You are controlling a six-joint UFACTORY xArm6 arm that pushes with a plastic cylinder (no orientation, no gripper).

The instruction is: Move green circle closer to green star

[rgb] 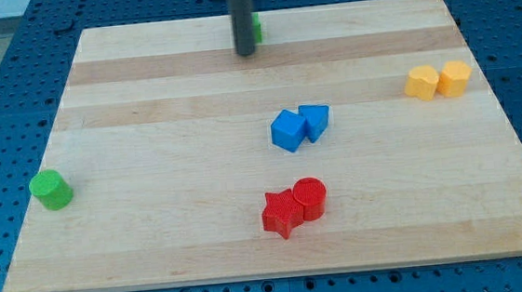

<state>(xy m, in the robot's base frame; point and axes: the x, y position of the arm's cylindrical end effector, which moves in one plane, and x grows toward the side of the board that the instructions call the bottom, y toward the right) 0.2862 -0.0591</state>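
Observation:
The green circle is a short cylinder near the board's left edge, low in the view. A green block, mostly hidden behind my rod, shows as a sliver at the view's top centre; its shape cannot be made out. My tip rests on the board right beside that green block, on its left, far from the green circle.
Two blue blocks touch at the board's middle. A red star and a red cylinder touch below them. Two yellow blocks sit together at the right. The wooden board lies on a blue perforated table.

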